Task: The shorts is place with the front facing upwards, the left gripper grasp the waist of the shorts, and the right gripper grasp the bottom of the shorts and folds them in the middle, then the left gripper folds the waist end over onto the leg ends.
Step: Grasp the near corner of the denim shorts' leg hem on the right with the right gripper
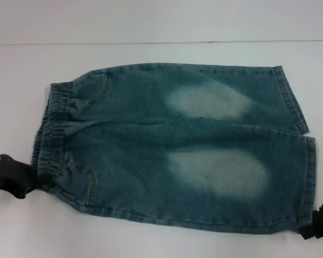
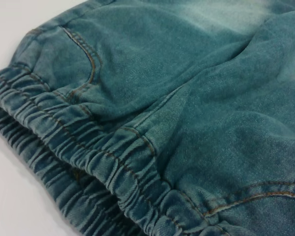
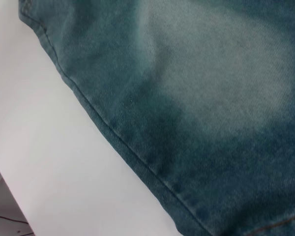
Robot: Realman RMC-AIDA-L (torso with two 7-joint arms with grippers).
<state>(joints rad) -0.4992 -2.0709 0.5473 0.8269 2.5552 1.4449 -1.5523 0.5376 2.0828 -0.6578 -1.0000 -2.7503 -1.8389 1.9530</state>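
The shorts [image 1: 172, 145] lay flat on the white table [image 1: 151, 27], faded patches up, with my left gripper [image 1: 11, 176] at the waist [image 1: 54, 129] and my right gripper [image 1: 318, 224] by the near leg hem [image 1: 309, 183], the left one nearly closed, though I could not tell the right one's finger state.

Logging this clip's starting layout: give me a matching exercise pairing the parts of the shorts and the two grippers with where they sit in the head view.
Things:
1. elastic waistband
2. leg hems
3. left gripper
4. right gripper

Places:
A. at the picture's lower right edge, by the near leg hem
B. right end of the shorts
C. left end of the shorts
D. at the picture's left edge, by the near waist corner

Pairs: 1-C, 2-B, 3-D, 4-A
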